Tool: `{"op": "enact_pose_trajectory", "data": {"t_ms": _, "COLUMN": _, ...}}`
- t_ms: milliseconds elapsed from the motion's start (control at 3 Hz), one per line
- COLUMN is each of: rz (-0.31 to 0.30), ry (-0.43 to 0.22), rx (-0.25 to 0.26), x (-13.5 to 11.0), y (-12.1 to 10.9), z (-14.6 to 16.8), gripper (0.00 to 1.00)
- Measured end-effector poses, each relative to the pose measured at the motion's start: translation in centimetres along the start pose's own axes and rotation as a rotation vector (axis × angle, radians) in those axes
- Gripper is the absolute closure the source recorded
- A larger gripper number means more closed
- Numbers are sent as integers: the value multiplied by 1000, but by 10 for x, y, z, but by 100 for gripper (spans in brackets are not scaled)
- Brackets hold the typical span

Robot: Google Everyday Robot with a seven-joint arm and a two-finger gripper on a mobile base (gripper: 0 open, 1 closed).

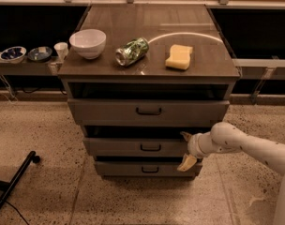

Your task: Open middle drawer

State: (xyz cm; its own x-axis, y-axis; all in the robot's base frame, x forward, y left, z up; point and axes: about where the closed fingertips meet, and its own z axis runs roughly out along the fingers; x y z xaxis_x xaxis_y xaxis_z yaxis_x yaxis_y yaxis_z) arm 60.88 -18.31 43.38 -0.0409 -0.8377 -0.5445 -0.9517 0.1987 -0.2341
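The middle drawer [133,147] is the second of three grey-brown fronts in the cabinet, with a small dark bar handle [150,147] at its centre. A dark gap shows above its front. My gripper [185,149] is on a white arm coming in from the right and sits at the drawer front's right end, well right of the handle. Its two fingers are spread apart, one finger [185,136] at the drawer's top edge and the other [186,163] down over the lowest drawer. It holds nothing.
The top drawer [148,110] and the lowest drawer [142,169] flank the middle one. On the cabinet top [152,20] stand a white bowl [87,42], a tipped can [131,51] and a yellow sponge [179,56]. Small bowls and a cup [61,50] sit on a left shelf. A black bar [13,183] lies on the floor at the left.
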Motion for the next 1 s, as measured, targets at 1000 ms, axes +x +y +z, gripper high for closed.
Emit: {"op": "enact_pose_trajectory", "data": {"t_ms": 1000, "rz": -5, "ry": 10, "rx": -35, "x": 18, "y": 2, "z": -9, "gripper": 46}}
